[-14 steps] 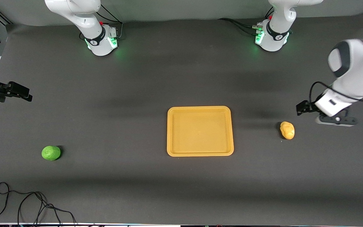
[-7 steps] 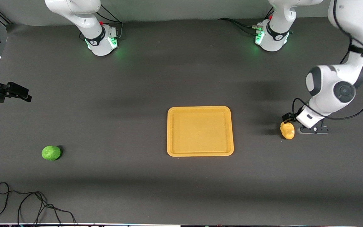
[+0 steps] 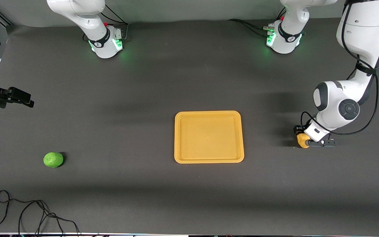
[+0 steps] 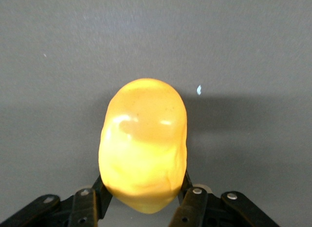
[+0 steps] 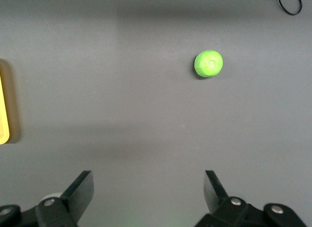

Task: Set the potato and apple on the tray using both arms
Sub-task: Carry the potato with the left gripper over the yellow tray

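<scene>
Potato between left tool fingers

We saw bare table on every side of the tray at the frame's centre, and nothing lay in it. Between the tray and the potato at centre right ran an open strip. The left gripper stood down around the potato, fingers close on both its flanks. The apple at lower left lay alone; a cable coiled below it. The right gripper hung at the left edge, jaws spread.
</scene>
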`<state>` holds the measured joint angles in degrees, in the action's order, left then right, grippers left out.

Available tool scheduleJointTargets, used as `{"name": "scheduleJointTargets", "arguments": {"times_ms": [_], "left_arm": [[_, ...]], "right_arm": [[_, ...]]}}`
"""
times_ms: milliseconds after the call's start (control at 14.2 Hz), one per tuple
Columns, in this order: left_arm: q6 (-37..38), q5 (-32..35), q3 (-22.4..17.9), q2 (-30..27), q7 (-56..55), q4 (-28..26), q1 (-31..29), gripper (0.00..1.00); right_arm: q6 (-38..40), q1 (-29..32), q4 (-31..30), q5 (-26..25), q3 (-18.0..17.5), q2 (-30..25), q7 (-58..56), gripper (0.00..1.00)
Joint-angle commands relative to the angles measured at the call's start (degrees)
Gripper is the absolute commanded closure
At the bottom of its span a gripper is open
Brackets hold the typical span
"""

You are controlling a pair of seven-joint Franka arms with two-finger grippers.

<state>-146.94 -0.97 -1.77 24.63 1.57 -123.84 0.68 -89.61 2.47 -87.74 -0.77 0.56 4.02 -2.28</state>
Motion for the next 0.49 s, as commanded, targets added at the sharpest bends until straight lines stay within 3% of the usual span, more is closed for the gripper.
{"name": "scheduleJointTargets", "arguments": {"times_ms": [0,211,421], "left_arm": [[1.47,-0.08,0.27,-2.74,-2.36,1.05,0.73,1.00],[12.68,-0.08,0.88,-6.43,-4.80,5.52,1.87,1.00],[18.18,-0.08,3.60,-7.32,-19.35,8.44,8.35,1.00]], "right_arm": [[-1.27,0.34,-0.07,0.86,0.06,0.11,0.34,0.00],[-1.62,0.60,-0.15,0.86,0.15,0.11,0.34,0.00],[-1.79,0.87,-0.15,0.86,0.58,0.11,0.17,0.00]]}}
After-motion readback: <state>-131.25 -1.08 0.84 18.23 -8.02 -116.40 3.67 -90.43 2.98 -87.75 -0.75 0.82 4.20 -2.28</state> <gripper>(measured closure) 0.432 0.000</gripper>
